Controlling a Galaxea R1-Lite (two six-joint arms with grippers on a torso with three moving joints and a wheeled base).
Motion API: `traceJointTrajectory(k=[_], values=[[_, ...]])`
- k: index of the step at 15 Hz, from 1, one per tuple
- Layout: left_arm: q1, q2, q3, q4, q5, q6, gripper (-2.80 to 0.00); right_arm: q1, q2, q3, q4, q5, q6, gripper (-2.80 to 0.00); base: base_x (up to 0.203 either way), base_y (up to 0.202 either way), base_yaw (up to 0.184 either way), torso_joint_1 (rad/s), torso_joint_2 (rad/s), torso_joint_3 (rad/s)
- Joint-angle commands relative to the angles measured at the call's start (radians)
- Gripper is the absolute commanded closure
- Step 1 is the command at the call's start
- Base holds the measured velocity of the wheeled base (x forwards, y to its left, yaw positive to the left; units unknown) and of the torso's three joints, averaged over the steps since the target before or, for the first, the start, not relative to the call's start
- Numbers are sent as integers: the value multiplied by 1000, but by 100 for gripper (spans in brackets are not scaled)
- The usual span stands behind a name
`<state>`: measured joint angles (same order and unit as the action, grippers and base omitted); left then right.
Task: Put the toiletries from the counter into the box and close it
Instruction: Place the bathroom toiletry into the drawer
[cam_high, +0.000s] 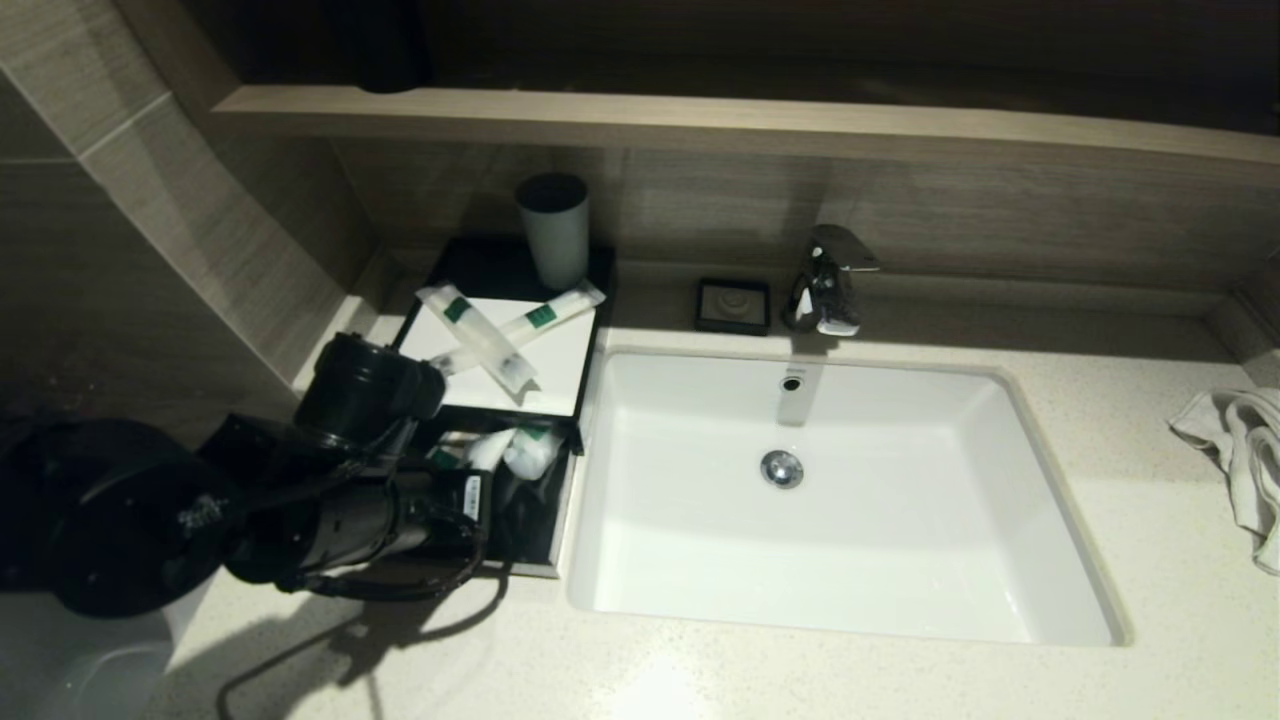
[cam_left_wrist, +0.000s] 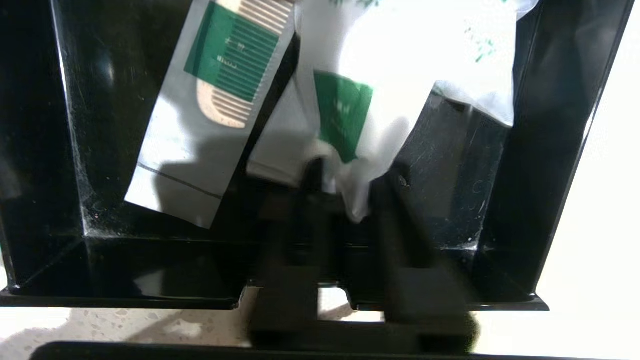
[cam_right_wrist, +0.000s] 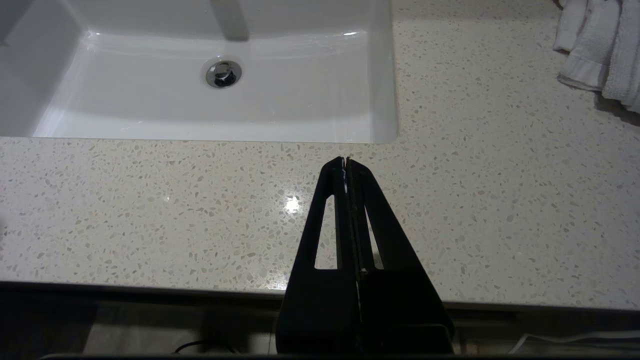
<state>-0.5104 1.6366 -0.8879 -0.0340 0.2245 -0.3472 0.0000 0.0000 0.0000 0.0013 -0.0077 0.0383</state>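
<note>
My left gripper (cam_left_wrist: 345, 200) reaches into the box's open drawer (cam_high: 545, 520), fingers a bit apart around a pouch (cam_left_wrist: 360, 150). Two long packets (cam_high: 500, 335) lie crossed on the box top, cup (cam_high: 553, 230) at twelve o'clock. My right gripper (cam_right_wrist: 346, 165) waits, fingers pressed together.

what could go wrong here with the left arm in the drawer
1. The left gripper has its jaws parted slightly, a short pouch between them; pulling back could drag it out of the box.
2. Two long packets lie crossed on the box's white top, so closing the drawer now would leave them out.
3. The comb packet lies slanted in the drawer and might snag.

The right gripper is parked, shut, above the counter.
</note>
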Motion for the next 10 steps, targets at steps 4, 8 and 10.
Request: traceJointTrajectory(k=[4, 8, 10], values=[[0, -25, 6, -7, 1, -2, -280, 0, 0, 0, -1, 0, 0, 0, 0, 0, 0, 0, 0, 0], [-1, -88, 1, -6, 20, 1, -280, 0, 0, 0, 0, 0, 0, 0, 0, 0, 0, 0, 0, 0], [-1, -117, 3, -6, 24, 3, -280, 0, 0, 0, -1, 0, 0, 0, 0, 0, 0, 0, 0, 0]])
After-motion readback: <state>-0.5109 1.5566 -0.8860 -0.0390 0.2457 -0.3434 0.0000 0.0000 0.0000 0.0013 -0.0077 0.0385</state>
